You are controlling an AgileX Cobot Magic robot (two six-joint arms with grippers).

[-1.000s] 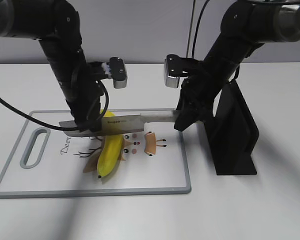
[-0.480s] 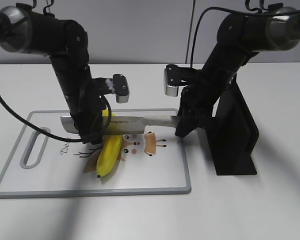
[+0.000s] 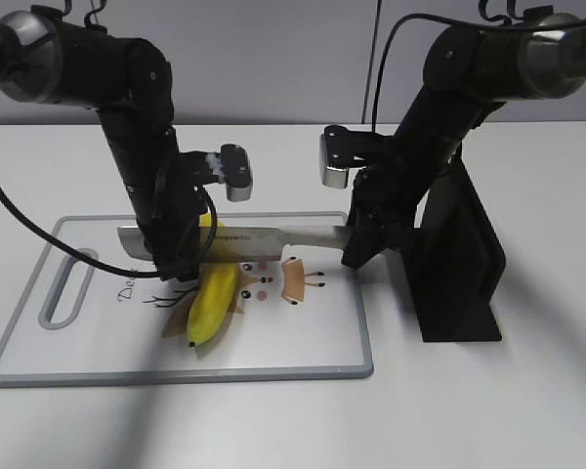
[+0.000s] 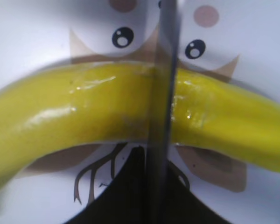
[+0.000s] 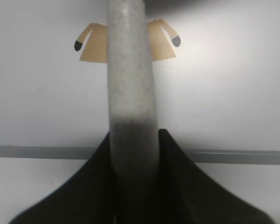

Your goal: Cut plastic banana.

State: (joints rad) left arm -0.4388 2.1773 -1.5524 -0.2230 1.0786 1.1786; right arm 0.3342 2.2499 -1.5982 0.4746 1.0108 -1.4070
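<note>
We are working with both arms over the cutting board [image 3: 39, 357], which is lying flat on the desk [image 3: 488, 410] so the blade has a firm surface to press against. The plastic banana [image 3: 213, 298] is lying on the board's printed cartoon, roughly at the board's middle, with one end pointing toward the near edge and the other running back under our left arm. We are holding the knife [image 3: 264, 239] crosswise over the banana, its edge sitting against the yellow skin near the middle in the left wrist view, which we judge is where the toy is meant to part. Our right pincer [image 5: 133, 140] is closing around the knife's handle, one dark finger on each side of it, so that arm is supplying the cutting stroke. Our left pincer [image 4: 137, 196] is reaching down at the far part of the banana, apparently to pin it against rolling; its fingers are straddling the blade's line, and they are shut, neither clamping the fruit nor standing apart. The left arm is dropping steeply from the shoulder with its wrist bent down over the board, while the right arm is slanting in from the right, just in front of the black stand [image 3: 459, 283], wrist low beside the board's right edge.
</note>
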